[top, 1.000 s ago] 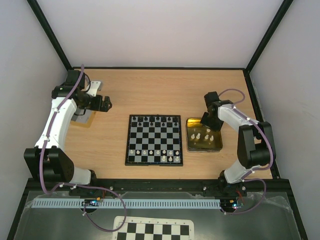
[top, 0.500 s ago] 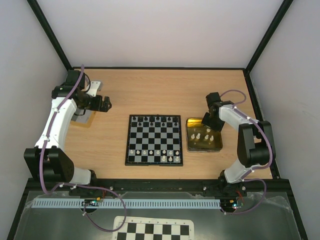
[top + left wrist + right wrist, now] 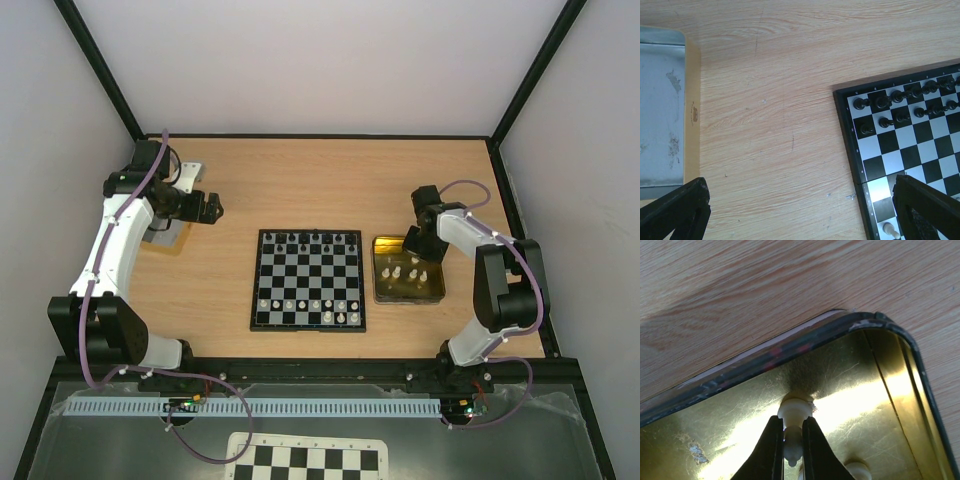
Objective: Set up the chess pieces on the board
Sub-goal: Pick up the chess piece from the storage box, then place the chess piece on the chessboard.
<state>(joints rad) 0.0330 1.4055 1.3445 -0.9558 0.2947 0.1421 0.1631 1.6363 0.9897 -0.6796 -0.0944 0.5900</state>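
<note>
The only writing in view stood on the board — small white coordinate marks printed on its black frame, seen from the left wrist camera. One row of marks ran along the frame's upper edge in that view, one above each column of squares. Another ran down the frame's left side, one beside each row. The side marks looked like single digits, yet they were too small and soft to read with any certainty. On the tan strip beside the grey metal plate sat a tiny dark stamp — blurred, not legible. From the top camera the frame's marks could not be made out.
</note>
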